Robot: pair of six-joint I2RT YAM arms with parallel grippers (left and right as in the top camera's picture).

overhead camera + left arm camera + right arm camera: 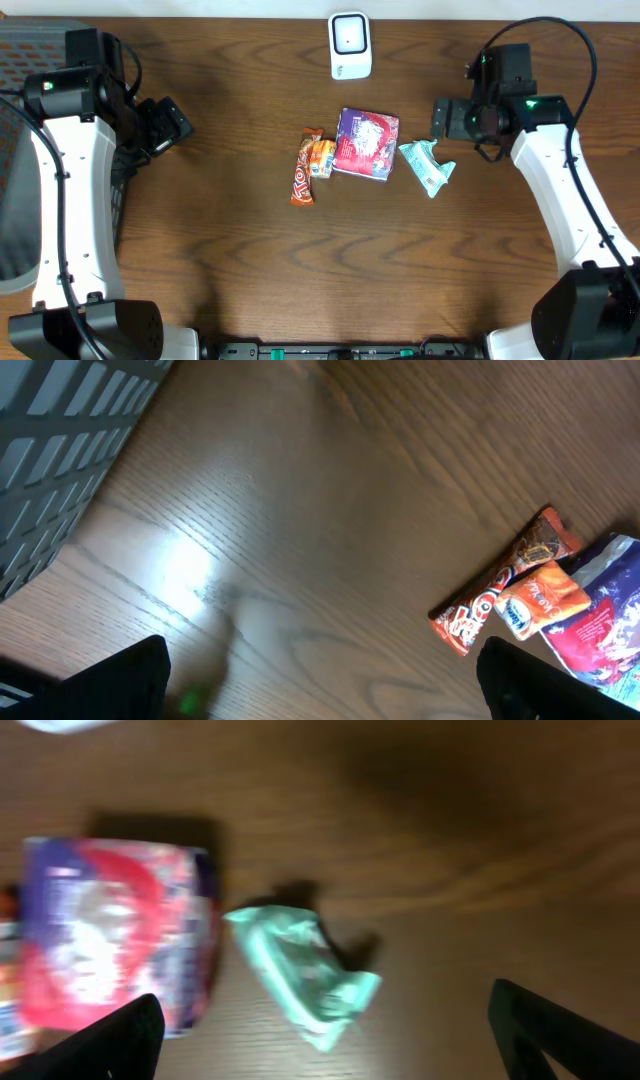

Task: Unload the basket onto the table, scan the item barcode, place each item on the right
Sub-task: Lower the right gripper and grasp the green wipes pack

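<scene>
Overhead: my right claw [440, 118] hangs just beside the teal packet [428, 165]
Its jaws: spread wide, gripping nothing
My left claw [173, 123]: spread wide, empty

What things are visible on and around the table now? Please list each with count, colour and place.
white plastic barcode scanner: one, white, far centre of the table
purple and red flat box: one, purple-red, centre
mint-green crumpled wrapper: one, mint green, right of the box
long orange-brown candy bar: one, orange-brown, left of the box
small orange packet: one, orange, between bar and box
grey slatted basket: one, grey, left edge
brown wooden table: one, brown
left pincer: one, black, open, left side
right pincer: one, black, open, near the wrapper
</scene>
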